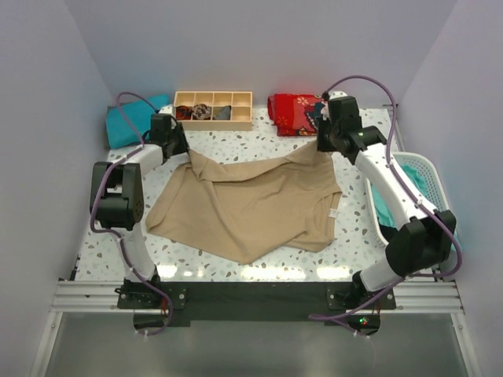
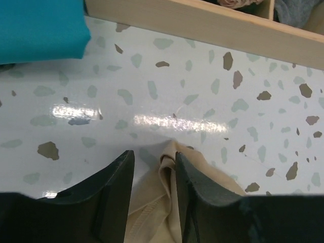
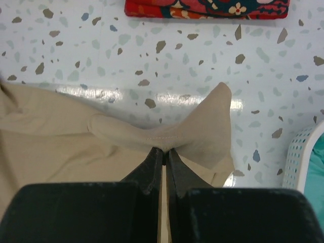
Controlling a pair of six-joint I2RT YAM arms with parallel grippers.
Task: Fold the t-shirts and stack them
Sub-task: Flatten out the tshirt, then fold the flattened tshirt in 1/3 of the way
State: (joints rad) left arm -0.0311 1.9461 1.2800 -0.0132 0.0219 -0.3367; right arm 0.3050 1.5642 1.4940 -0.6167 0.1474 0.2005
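Tan t-shirt (image 1: 251, 206) lies crumpled mid-bench (image 1: 236, 145). Right gripper (image 3: 165, 151) is clamped on the shirt's far-right sleeve, cloth tented. Left gripper (image 2: 154, 158) is at the shirt's far-left corner, fingers apart, a cloth fold between them, not pinched.

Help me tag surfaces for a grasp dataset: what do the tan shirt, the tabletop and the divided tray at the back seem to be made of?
The tan shirt: soft matte knit cloth, likely cotton jersey; it drapes, wrinkles and shows a stitched hem. The tabletop: smooth glossy white terrazzo-look surface, possibly laminate; speckles and light glare. The divided tray: pale unfinished-looking wood; faint grain, matte.
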